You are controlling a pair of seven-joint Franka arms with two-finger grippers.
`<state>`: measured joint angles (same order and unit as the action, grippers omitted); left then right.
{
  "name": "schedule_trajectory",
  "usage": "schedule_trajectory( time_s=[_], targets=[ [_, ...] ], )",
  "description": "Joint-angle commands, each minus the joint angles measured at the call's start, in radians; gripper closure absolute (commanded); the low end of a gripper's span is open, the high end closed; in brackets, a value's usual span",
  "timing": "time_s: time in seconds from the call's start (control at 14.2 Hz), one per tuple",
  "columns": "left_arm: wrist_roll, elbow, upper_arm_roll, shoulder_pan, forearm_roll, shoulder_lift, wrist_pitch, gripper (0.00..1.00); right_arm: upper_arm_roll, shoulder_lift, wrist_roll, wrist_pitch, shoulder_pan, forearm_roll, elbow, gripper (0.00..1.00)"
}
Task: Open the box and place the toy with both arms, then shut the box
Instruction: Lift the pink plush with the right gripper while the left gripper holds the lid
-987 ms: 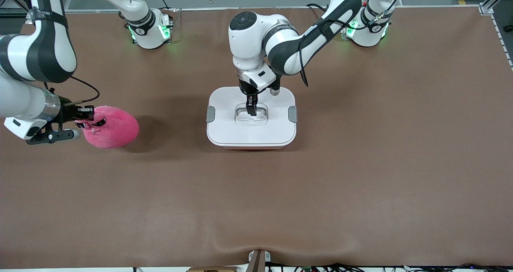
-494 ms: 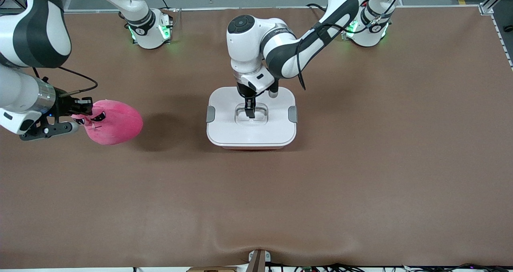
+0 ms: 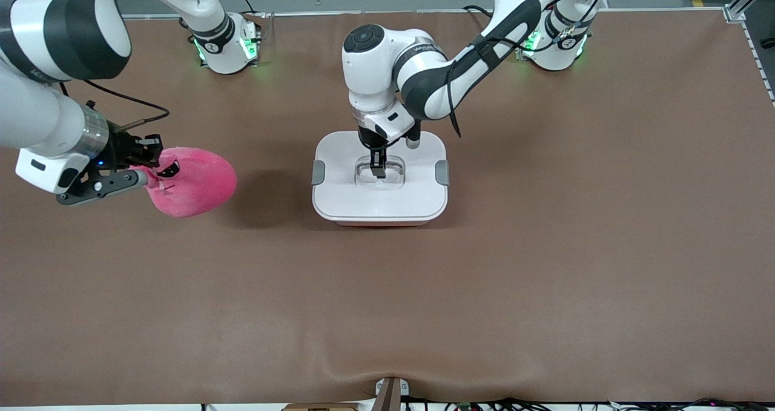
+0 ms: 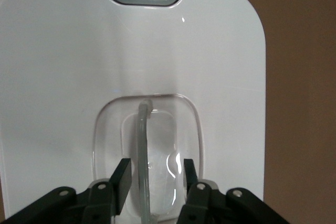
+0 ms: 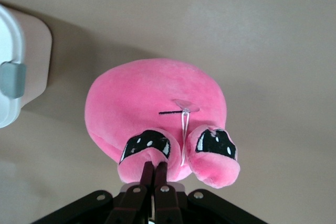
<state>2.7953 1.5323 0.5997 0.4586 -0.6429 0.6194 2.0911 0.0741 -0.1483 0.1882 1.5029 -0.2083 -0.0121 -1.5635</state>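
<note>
The box [image 3: 339,202] stands mid-table, its white lid [image 3: 342,157] on and grey clips [image 3: 318,172] at both ends. My left gripper [image 3: 378,170] is down in the clear recessed handle [image 3: 393,178]. In the left wrist view it [image 4: 156,169] is open, one finger [image 4: 122,178] on each side of the handle bar [image 4: 143,145]. My right gripper [image 3: 150,157] is shut on a nub of the pink toy [image 3: 197,183] and holds it in the air, over the table between the right arm's end and the box. The right wrist view shows the gripper [image 5: 155,167], the toy [image 5: 157,103] and its dark eyes.
Brown table mat [image 3: 545,247] all round the box. A corner of the box with one grey clip [image 5: 11,80] shows in the right wrist view, apart from the toy. Both arm bases [image 3: 227,42] stand along the table edge farthest from the front camera.
My right gripper has lifted the toy and carried it toward the box. My left gripper has stayed at the handle, with only a small shift of the arm.
</note>
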Motion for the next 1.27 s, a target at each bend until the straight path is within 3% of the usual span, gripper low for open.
schedule_trajectory(
  time_s=[0.0,0.35,0.78,1.2],
  targets=[
    [0.236,-0.023,0.002,0.031,-0.061,0.025,-0.006,0.58,0.006,0.035,0.01,-0.03,-0.003,-0.008,0.006,1.0],
    [0.236,-0.024,0.0,0.032,-0.061,0.023,-0.006,0.83,0.006,0.042,0.011,-0.061,-0.003,-0.008,0.014,1.0],
    [0.233,-0.024,0.002,0.032,-0.063,0.017,-0.006,1.0,0.006,0.041,0.011,-0.069,-0.006,-0.008,0.016,1.0],
    [0.214,-0.024,0.002,0.032,-0.067,0.005,-0.006,1.0,0.006,0.039,0.019,-0.066,-0.02,-0.003,0.016,1.0]
  ],
)
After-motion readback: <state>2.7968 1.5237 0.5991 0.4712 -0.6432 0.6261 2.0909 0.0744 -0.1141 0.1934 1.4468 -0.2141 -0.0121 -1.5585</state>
